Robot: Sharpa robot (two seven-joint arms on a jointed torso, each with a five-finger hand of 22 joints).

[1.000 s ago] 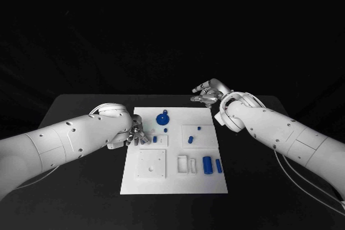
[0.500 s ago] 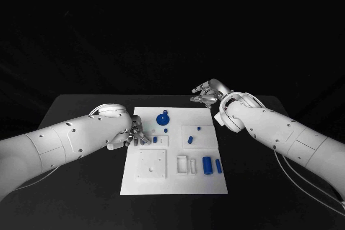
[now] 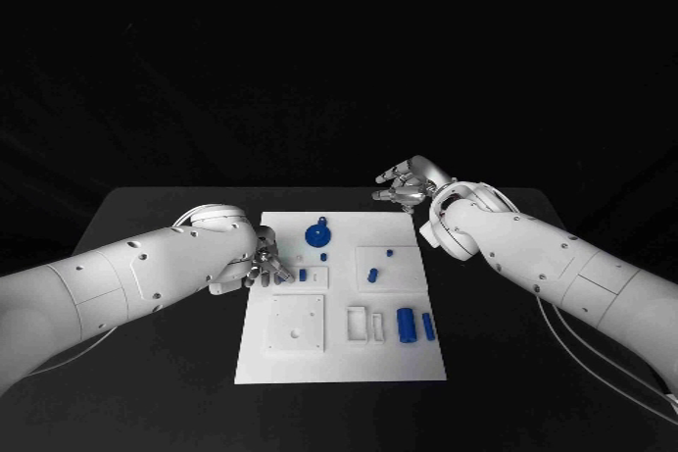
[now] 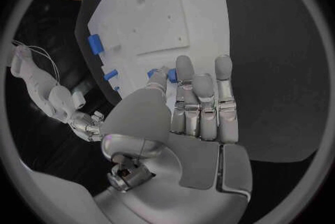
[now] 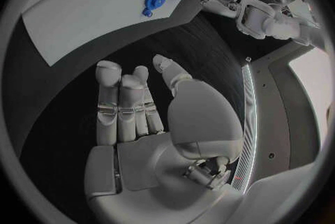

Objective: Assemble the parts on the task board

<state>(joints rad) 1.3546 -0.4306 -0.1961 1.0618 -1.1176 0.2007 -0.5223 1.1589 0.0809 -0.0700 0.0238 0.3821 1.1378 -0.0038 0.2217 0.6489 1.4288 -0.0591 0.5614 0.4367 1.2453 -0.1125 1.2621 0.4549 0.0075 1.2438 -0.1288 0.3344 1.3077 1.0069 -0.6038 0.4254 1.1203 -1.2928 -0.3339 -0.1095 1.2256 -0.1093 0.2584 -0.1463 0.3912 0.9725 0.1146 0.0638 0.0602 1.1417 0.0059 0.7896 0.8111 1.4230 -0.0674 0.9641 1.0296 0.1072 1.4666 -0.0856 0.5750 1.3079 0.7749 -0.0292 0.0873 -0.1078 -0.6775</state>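
Task board (image 3: pixel 344 364): flat white rectangular plate, lying lengthwise at the middle of the black surface (image 3: pixel 156 217). Contents, far end to near end: one blue round wheel-shaped part (image 3: pixel 319 235) with a small knob on its far side; two small blue pegs (image 3: pixel 374 274) on a raised white plate (image 3: pixel 389 259); one small blue piece (image 3: pixel 303 274) at the board's left edge, beside the left robot hand; one plain white square plate (image 3: pixel 298 323) with small holes; two blue cylinders lying on their sides, one thick, one thin, next to white slotted blocks (image 3: pixel 359 323). Left robot hand (image 3: pixel 263 267): silver, fingers close together and near-straight over the board's left edge; whether it holds the small blue piece cannot be told. Right robot hand (image 3: pixel 407 183): off the board past its far right corner, fingers together, slightly curled, holding nothing.
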